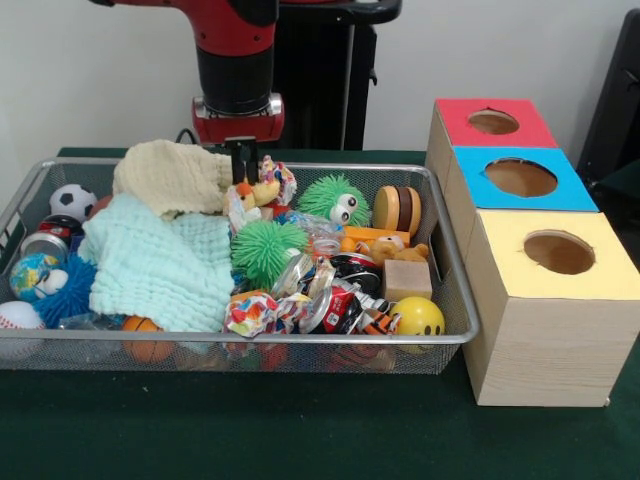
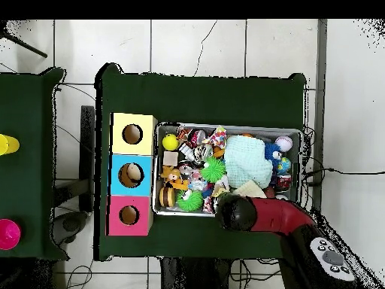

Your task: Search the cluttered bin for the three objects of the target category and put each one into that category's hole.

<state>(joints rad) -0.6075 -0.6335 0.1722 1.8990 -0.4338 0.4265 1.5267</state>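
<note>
Bin (image 1: 452, 340); tool's opening unclear.

Gripper (image 1: 243, 158) fingertips hidden among bin (image 1: 440, 255) clutter; its state cannot be told. Arm's upper part cut off at top edge. Teddy bear (image 1: 392, 248) partly buried. Overhead view: arm covers gripper.

This is a robot lab. A red and black arm (image 1: 237, 60) on a black pedestal (image 1: 320, 75) stands at the top of the front view, behind a table (image 1: 300, 430) covered in dark green cloth. The overhead view shows a white tiled floor (image 2: 188, 45) with loose cables (image 2: 334, 171) at the right, and three test boxes (image 2: 132, 174) with holes at centre left.
</note>
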